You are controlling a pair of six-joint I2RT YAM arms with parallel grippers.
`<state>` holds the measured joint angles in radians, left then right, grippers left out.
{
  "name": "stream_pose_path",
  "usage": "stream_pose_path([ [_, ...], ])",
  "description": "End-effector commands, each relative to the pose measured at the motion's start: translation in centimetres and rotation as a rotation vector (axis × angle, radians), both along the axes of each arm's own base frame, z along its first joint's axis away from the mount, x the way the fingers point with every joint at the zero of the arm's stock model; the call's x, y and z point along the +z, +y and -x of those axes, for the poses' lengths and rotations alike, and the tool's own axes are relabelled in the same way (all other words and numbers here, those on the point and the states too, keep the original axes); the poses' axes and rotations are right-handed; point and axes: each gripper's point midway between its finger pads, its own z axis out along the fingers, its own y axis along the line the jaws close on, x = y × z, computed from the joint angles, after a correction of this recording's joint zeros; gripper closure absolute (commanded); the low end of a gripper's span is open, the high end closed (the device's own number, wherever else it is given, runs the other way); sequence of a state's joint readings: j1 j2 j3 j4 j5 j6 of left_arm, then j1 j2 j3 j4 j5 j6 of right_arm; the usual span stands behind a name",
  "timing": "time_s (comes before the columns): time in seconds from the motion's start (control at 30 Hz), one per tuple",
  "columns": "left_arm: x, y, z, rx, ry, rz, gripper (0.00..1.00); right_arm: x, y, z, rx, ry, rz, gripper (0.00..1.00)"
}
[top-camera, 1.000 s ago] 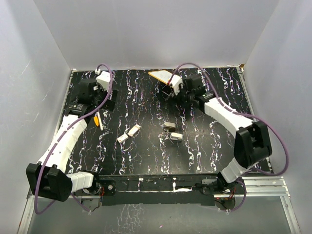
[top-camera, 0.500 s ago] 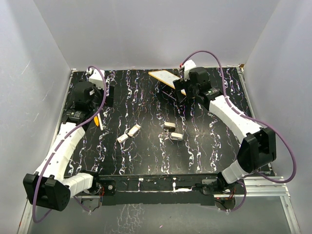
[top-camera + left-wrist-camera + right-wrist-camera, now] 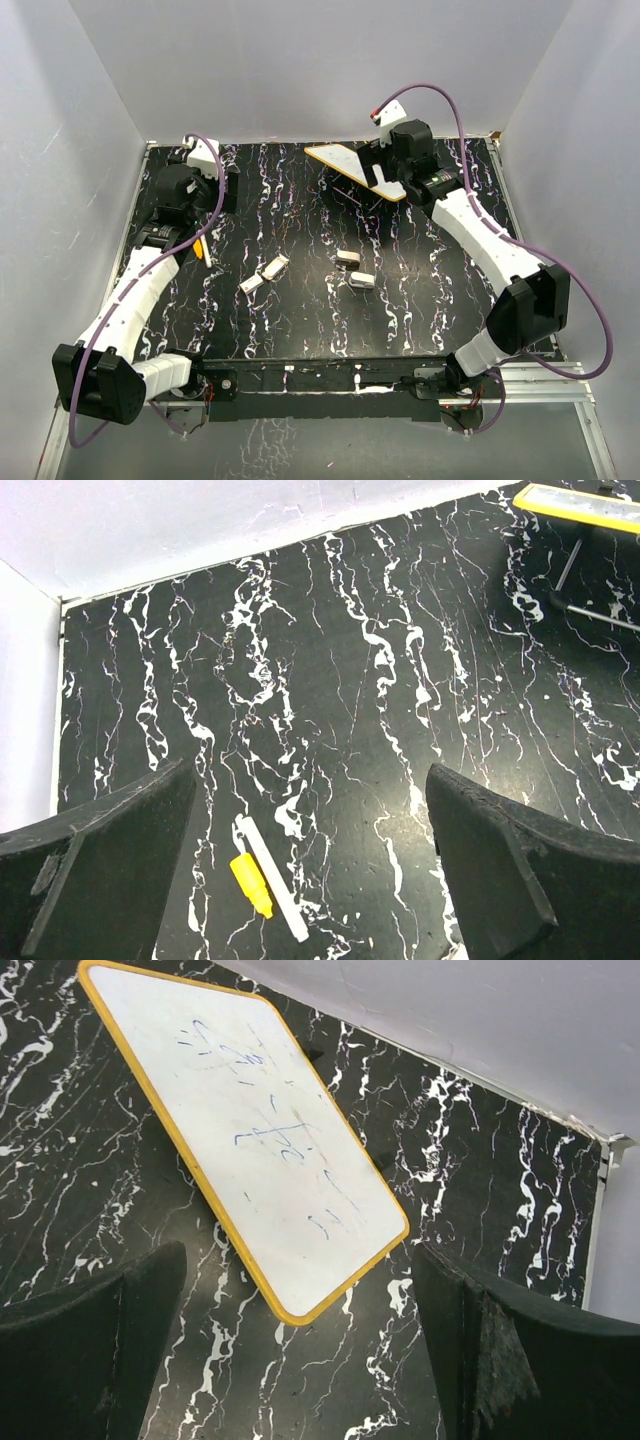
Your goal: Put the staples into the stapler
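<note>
Table [image 3: 300,320]: black, white-veined slab that carries everything else in the scene.
Whiteboard [image 3: 250,1150]: flat, yellow-edged panel lying at the far right of the table, directly under the right wrist camera; it has no part in the task.
Right gripper [image 3: 300,1260]: released, jaws spread wide and holding nothing, hovering above the whiteboard, well apart from the stapler.
Left gripper [image 3: 308,810]: released and empty, jaws wide, raised over the far left of the table above the pen.
Orange pen [image 3: 199,247]: lies flat near the left edge beside a thin white stick; a distractor.
Stapler [image 3: 264,275]: small whitish body near the middle of the table, left of centre, its two arms spread in a V; untouched by either gripper.
Small blocks [image 3: 362,280]: two grey-white pieces just right of centre, near the stapler; possibly the staple supply, too small to tell.
Step in hand: retreat, judged, since both empty grippers are rising from the table.
Technique: bring the left gripper down over one stapler arm and pin it flat, aligning the jaws across its narrow width; reserve the right gripper for the staples, approaching low to keep the open V undisturbed.
</note>
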<state>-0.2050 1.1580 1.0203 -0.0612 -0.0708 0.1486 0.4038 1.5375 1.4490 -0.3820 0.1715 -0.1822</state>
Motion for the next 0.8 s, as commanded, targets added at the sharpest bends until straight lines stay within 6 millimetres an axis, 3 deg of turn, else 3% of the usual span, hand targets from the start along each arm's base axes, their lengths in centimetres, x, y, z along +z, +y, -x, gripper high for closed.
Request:
stream_pose_path([
  [0.0, 0.8, 0.1, -0.6, 0.022, -0.027, 0.023, 0.03, 2.1, -1.7, -0.2, -0.090, -0.062, -0.003, 0.01],
  [0.13, 1.0, -0.6, -0.1, -0.002, 0.014, 0.061, 0.03, 2.3, -4.3, 1.6, -0.143, -0.096, 0.038, 0.01],
  [0.4, 2.4, 0.4, -0.4, 0.030, -0.013, 0.003, 0.03, 6.2, -10.0, 4.9, -0.194, -0.208, -0.105, 0.01],
  [0.6, 5.2, 1.8, 1.0, 0.082, -0.077, -0.017, 0.03, 7.6, -11.6, 7.4, -0.221, -0.264, -0.107, 0.01],
  [0.77, 6.1, 2.3, 3.2, 0.089, -0.102, -0.004, 0.03, 8.5, -11.7, 10.1, -0.193, -0.291, -0.106, 0.01],
])
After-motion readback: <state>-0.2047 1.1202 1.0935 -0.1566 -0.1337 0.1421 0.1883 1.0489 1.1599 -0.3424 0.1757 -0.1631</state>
